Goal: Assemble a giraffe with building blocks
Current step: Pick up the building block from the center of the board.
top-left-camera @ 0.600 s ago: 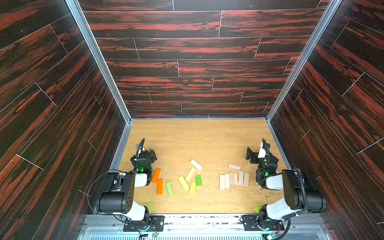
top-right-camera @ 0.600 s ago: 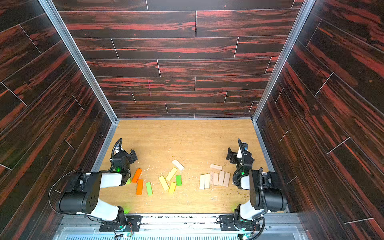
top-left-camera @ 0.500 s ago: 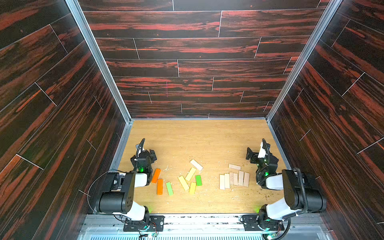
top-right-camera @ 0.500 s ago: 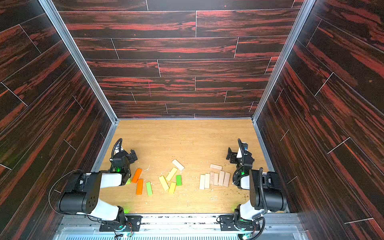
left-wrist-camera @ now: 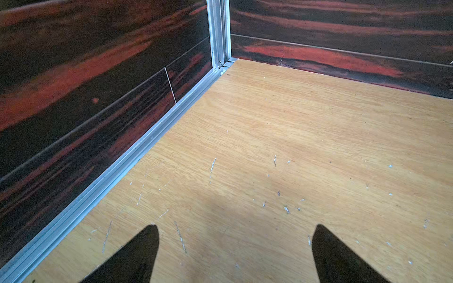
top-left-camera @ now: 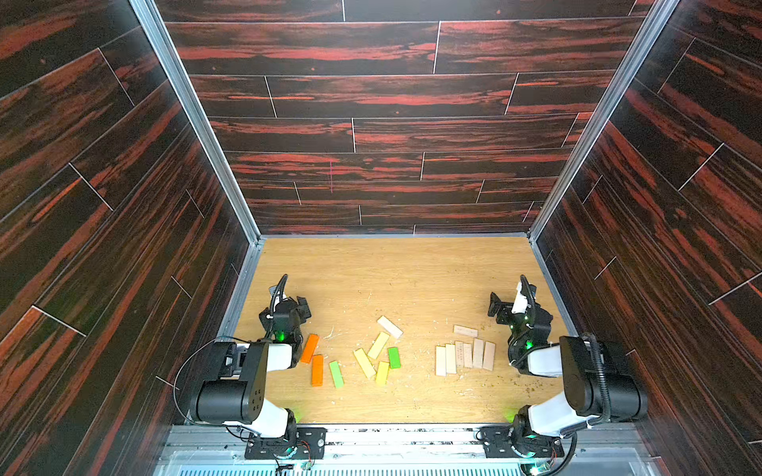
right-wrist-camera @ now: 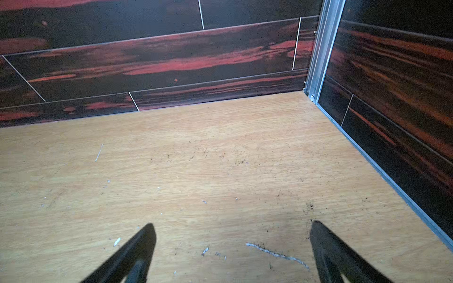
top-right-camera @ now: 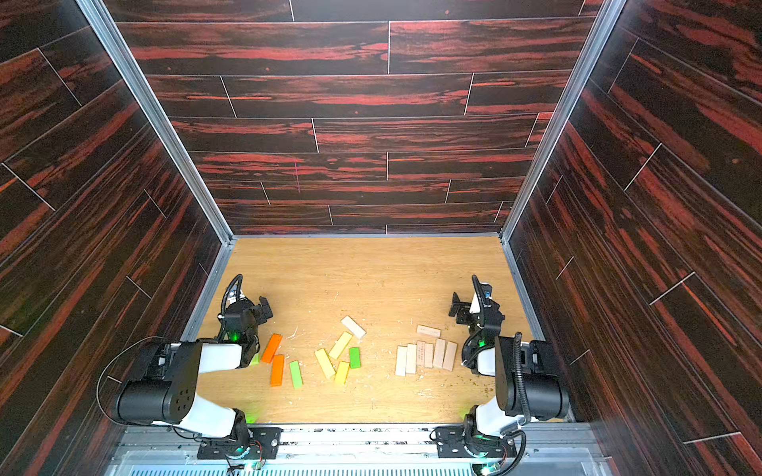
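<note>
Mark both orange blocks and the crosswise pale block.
Farther orange block [top-left-camera: 310, 348]: in a top view, face centre.
Nearer orange block [top-left-camera: 317, 370]: in a top view, face centre.
Crosswise pale block [top-left-camera: 465, 331]: in a top view, face centre.

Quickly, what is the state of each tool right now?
Left tool: open, holding nothing.
Right tool: open, holding nothing.

Orange, yellow, green and pale, perhaps unpainted blocks [top-left-camera: 316, 370]; tan floor [top-left-camera: 391, 280]; red-streaked dark walls [top-left-camera: 371, 94].
</note>
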You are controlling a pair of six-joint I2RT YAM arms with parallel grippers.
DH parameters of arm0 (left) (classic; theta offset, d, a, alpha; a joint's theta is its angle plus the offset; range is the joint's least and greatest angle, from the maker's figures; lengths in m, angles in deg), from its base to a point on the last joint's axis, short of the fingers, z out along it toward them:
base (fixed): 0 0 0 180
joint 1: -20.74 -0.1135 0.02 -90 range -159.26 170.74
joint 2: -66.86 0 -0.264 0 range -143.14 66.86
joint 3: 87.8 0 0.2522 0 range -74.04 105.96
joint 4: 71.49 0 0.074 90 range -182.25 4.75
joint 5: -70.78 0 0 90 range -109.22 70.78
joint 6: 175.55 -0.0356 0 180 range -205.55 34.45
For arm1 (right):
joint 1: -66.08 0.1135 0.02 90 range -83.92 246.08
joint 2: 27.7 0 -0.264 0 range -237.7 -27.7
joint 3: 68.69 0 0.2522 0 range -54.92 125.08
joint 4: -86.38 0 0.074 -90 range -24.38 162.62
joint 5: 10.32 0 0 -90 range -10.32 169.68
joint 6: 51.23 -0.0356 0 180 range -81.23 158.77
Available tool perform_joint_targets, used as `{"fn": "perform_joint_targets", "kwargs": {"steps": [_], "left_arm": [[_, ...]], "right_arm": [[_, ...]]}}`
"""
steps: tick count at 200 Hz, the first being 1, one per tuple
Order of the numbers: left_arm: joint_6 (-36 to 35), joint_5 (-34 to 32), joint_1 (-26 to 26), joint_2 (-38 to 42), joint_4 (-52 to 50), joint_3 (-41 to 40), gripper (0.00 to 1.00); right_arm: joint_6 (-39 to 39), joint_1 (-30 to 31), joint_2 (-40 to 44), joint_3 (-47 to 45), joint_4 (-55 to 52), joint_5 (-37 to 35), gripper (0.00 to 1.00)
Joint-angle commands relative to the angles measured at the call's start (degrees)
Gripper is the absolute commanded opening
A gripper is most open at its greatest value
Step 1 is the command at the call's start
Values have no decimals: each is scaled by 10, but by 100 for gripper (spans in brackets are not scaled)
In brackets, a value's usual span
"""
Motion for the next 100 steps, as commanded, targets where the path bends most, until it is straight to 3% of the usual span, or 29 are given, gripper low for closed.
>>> {"fn": "perform_joint_targets", "kwargs": {"steps": [1,89,100], "left_arm": [[-8,-5,2,-2,13,14,100],[-5,-5,2,-1,24,11,100],[-36,-5,5,14,57,9,100]], "right_arm": [[2,1,-12,8,17,-2,99],[-1,-3,-12,12,10,7,98],[-5,-7,-8,5,21,18,98]]}}
